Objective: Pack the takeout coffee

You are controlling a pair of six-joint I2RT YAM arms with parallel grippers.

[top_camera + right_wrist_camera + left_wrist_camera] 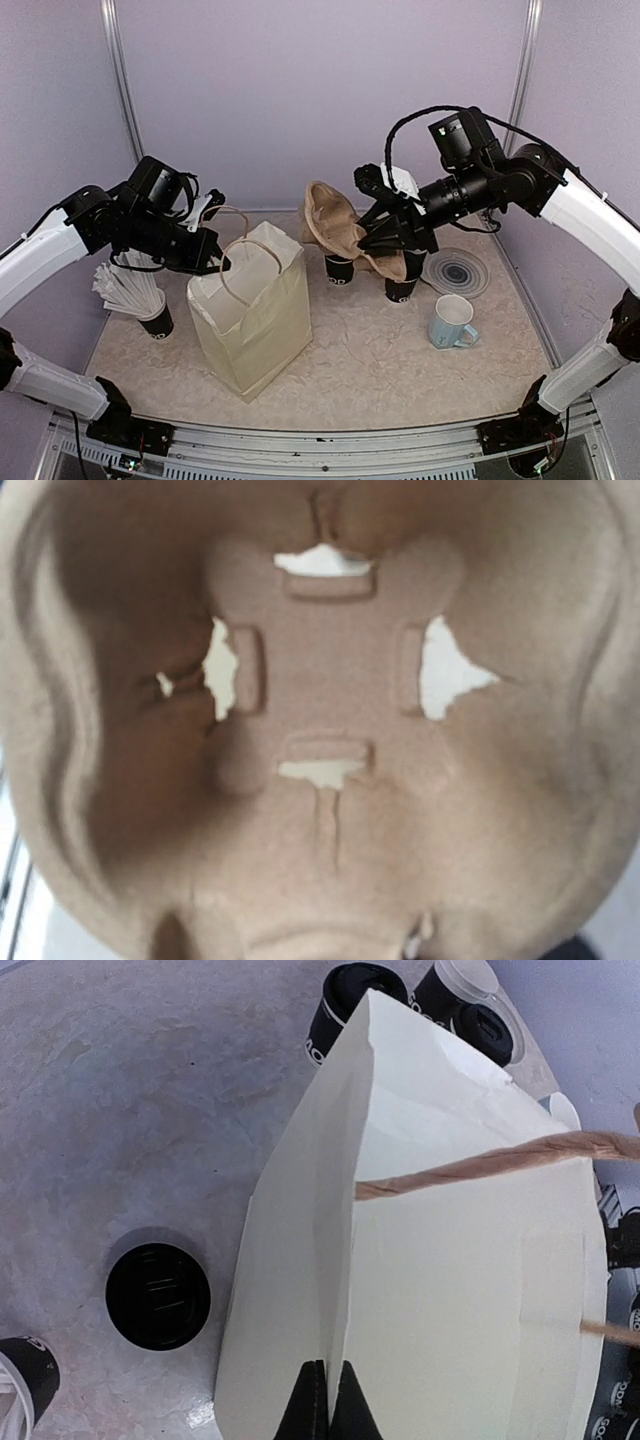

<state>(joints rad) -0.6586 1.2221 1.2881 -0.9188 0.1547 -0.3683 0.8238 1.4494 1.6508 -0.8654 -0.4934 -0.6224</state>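
Two takeout coffee cups (339, 270) stand upright, long axes vertical, at the far centre of the table (380, 375). Their tops are hidden under a brown pulp cup carrier (330, 220). The right gripper (385, 240) grips this carrier, tilted on edge, from an arm reaching in from the right. The white paper bag (255, 330) stands upright, left of centre; its contents cannot be seen. The left gripper (326, 1380), angled down, is pinched closed on the bag's top edge. At far left a black cup (155, 318) holds white sticks.
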